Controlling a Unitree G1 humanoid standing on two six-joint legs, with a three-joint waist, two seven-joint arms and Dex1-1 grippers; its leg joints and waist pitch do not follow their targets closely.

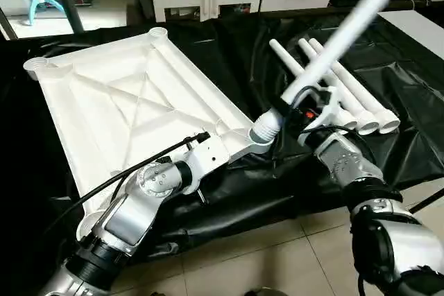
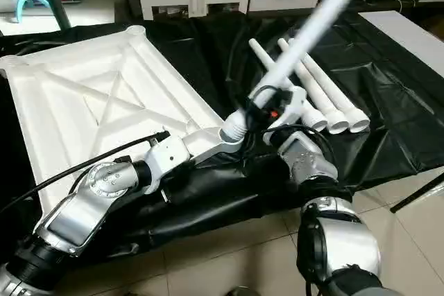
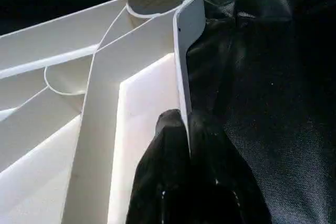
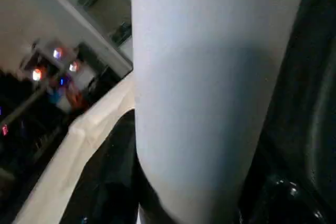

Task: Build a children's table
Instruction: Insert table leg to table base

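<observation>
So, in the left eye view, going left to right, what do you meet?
Tabletop, lying underside up → left claw pinching its rim → threaded end of the leg at the near corner socket → right claw holding that leg → three spare legs on the black sheet.

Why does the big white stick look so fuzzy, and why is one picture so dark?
In the left eye view the held leg smears toward its far end, likely motion blur. In the right wrist view it sits so close it is a soft, unfocused shape with dim surroundings. In the left wrist view the tabletop is bright, the black sheet shadowy.
</observation>
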